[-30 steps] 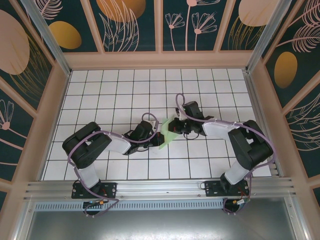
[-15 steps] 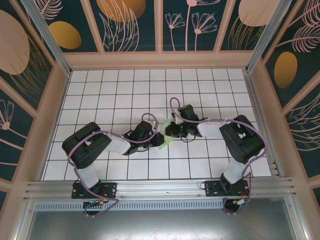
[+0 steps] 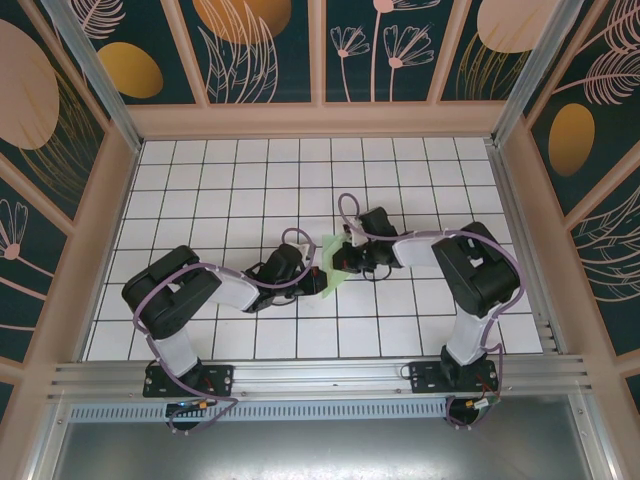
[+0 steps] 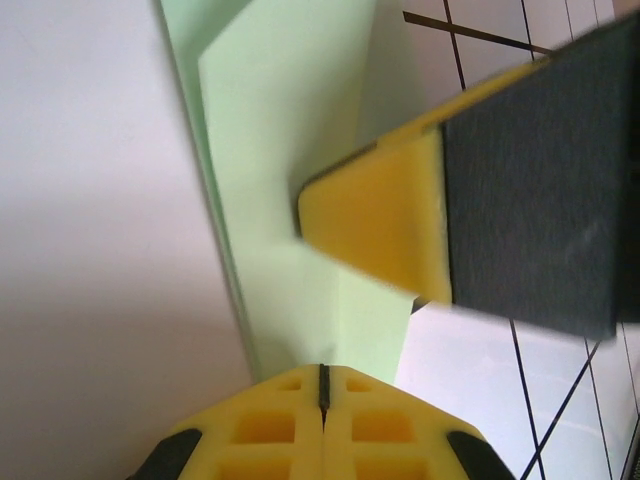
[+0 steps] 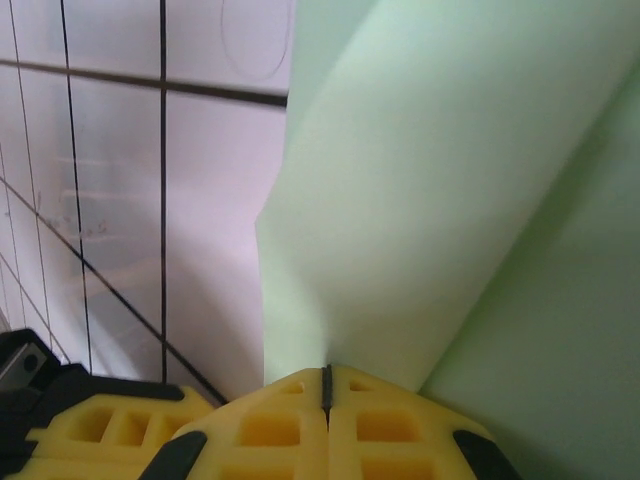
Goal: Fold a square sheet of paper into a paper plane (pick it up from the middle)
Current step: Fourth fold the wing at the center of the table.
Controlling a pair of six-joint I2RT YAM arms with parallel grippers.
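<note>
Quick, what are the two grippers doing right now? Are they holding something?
Left gripper: closed, pinching an edge of the folded green paper.
Right gripper: closed, pinching the same paper.

I see top view bright, even, shadows soft | left wrist: lower-left dim, close-up blurred | right wrist: paper (image 5: 430,200) soft-focus

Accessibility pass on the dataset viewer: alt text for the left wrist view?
The shut left gripper pinches the edge of a folded mint-green paper. The yellow tip of the right gripper meets the paper from the right, over a white gridded table.
</note>
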